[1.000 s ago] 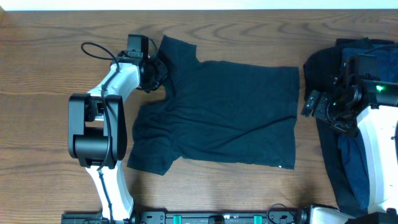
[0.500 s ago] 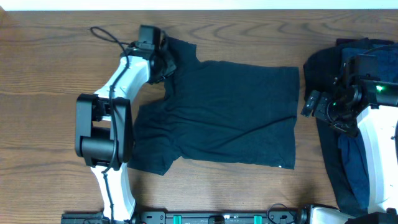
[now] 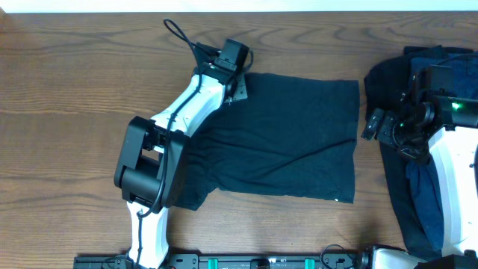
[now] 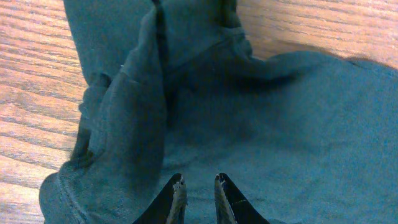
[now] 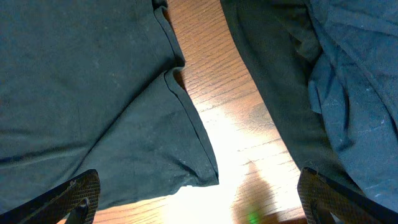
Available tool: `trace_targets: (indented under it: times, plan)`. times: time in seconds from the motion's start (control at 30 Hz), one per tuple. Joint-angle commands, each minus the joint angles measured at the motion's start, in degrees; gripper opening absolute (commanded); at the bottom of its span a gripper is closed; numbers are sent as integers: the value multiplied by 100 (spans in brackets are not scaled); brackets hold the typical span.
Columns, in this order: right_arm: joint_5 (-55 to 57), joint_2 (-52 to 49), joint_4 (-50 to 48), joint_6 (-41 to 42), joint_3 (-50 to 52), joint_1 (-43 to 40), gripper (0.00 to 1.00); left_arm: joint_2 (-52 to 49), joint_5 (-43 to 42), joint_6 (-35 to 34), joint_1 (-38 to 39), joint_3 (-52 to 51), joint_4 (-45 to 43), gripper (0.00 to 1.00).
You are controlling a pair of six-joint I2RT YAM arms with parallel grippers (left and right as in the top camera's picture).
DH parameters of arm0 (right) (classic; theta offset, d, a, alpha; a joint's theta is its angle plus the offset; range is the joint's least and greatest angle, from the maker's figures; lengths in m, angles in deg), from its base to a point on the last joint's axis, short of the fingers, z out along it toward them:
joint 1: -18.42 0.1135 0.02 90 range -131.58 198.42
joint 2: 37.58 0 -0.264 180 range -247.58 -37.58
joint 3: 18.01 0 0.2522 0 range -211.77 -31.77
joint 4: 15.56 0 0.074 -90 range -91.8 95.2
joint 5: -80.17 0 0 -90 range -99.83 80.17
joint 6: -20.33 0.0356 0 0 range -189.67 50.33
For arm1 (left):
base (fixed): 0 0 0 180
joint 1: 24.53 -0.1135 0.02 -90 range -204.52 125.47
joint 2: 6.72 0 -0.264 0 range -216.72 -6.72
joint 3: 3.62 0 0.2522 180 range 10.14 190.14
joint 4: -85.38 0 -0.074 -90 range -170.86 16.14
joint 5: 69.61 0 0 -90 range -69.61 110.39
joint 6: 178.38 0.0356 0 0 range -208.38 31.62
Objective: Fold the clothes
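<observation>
A black short-sleeved T-shirt (image 3: 299,134) lies spread on the wooden table (image 3: 60,90), with a small white label (image 3: 336,199) at its lower right corner. My left gripper (image 3: 239,88) is over the shirt's top left and is slightly open, holding no cloth. In the left wrist view its fingertips (image 4: 198,182) stand a narrow gap apart on the fabric, and the upper sleeve (image 4: 124,124) sticks out beyond the body. My right gripper (image 3: 371,123) hangs wide open beside the shirt's right edge, nothing between its fingers (image 5: 202,186).
A heap of dark clothes (image 3: 418,194), black below and navy (image 3: 441,60) on top, lies at the right edge under the right arm. In the right wrist view a strip of bare wood (image 5: 230,124) separates the T-shirt hem from the heap (image 5: 348,93).
My left gripper has swept from the far left to the right, leaving the upper sleeve where it lay. The right arm has not moved.
</observation>
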Motion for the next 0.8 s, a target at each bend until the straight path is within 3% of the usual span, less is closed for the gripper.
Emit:
trace_targets:
  times: [0.0,0.13,0.27,0.47,0.77]
  plan:
    - [81,7,7,-66,-31,-39,99,-46,302,258,15,-57,17,19]
    - [81,7,7,-66,-31,-39,99,114,750,474,-118,59,190,20]
    - [81,7,7,-66,-31,-39,99,428,501,140,-514,98,588,20]
    - [81,7,7,-66,-31,-39,99,404,-1213,-227,-1272,-17,822,29]
    - [81,7,7,-66,-31,-39,99,-101,-2581,-476,-1692,-68,636,30]
